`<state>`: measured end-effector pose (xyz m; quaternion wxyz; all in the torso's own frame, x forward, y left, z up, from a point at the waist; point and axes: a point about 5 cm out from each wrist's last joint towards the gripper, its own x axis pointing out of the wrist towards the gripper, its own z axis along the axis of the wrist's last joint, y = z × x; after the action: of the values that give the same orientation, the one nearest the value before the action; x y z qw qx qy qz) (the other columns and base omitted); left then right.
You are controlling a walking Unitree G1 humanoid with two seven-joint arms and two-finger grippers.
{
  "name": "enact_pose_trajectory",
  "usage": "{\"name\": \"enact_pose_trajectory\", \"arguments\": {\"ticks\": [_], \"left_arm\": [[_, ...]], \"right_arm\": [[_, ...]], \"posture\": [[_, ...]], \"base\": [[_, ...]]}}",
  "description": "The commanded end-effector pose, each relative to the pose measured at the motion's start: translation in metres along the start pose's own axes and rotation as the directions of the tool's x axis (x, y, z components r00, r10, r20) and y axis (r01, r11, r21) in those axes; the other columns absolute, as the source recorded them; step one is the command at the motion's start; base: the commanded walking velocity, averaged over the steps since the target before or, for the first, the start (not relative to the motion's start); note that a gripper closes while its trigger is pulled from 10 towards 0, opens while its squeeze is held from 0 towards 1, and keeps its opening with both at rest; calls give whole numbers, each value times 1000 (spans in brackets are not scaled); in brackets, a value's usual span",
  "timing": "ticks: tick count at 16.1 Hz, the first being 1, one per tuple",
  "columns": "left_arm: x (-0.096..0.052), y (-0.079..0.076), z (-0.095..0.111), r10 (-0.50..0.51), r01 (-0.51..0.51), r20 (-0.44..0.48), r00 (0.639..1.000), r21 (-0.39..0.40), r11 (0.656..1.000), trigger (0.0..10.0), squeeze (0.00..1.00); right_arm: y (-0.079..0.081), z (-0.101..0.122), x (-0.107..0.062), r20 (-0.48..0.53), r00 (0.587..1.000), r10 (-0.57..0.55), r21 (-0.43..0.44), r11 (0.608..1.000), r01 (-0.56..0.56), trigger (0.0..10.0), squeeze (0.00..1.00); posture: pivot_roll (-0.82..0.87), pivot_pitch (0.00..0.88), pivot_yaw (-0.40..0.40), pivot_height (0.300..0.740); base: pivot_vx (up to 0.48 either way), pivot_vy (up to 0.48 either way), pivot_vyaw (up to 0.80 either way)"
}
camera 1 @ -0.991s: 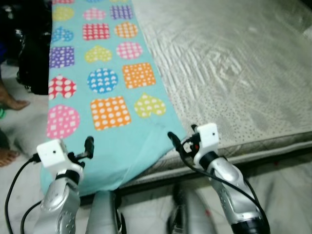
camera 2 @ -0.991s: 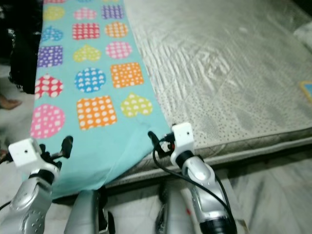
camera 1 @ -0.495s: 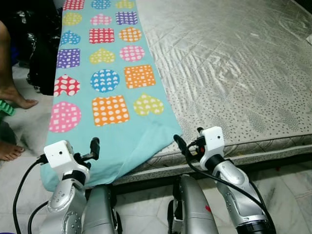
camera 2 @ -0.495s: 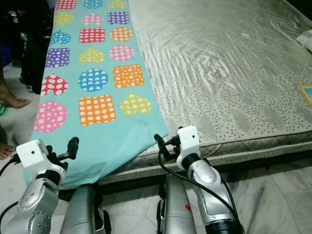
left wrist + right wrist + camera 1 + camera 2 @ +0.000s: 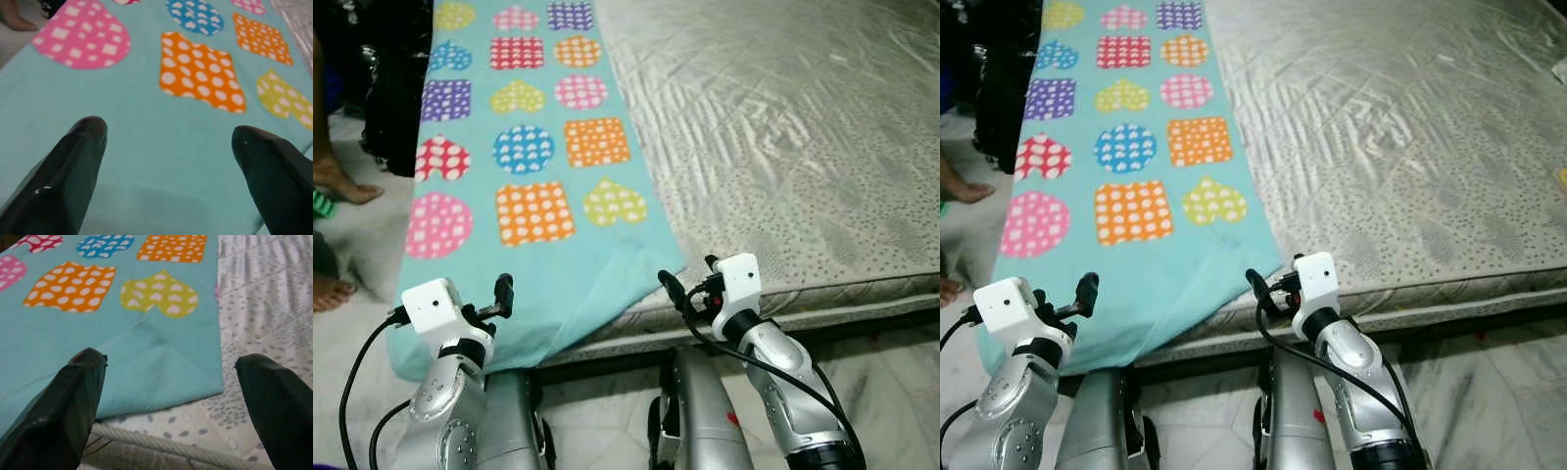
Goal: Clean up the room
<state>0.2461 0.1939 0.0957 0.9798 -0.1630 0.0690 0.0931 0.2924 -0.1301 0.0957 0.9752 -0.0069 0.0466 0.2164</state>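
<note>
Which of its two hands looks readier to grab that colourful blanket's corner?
Probably the right gripper: it is open and faces the teal blanket's loose folded corner on the mattress. The left gripper faces flat cloth.

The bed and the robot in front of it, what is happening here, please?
The robot stands at the foot of the mattress, where a turquoise blanket with dotted hearts and squares lies along one side, its near end hanging over the edge. The left gripper and the right gripper are both open, poised just before that end, holding nothing. A person's bare feet stand on the floor beside the bed.
</note>
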Motion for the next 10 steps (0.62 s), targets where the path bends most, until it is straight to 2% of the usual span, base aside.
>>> {"name": "enact_pose_trajectory", "arguments": {"ticks": [1, 4, 5, 10], "left_arm": [[-3, 7, -7, 33, -33, -32, 999, 1, 999, 10000, 0], [-3, 7, -6, 39, -39, -30, 999, 5, 999, 10000, 0], [-2, 7, -6, 40, -39, -30, 999, 6, 999, 10000, 0], [-2, 6, -6, 40, -40, -28, 999, 10, 999, 10000, 0]], "right_arm": [[-1, -3, -3, -9, 1000, -9, 14, 1000, 9, 10000, 0], [0, -2, -1, -15, 1000, 14, 2, 1000, -14, 10000, 0], [2, -1, 0, -13, 1000, 28, -19, 999, -28, 10000, 0], [6, 2, 7, -3, 999, 37, -35, 999, -37, 10000, 0]], "posture": [[-70, 228, -44, 535], [-69, 227, -43, 535], [-68, 228, -42, 535], [-63, 224, -44, 535]], "base": [[0, 0, 0], [0, 0, 0], [0, 0, 456], [0, 0, 800]]}}
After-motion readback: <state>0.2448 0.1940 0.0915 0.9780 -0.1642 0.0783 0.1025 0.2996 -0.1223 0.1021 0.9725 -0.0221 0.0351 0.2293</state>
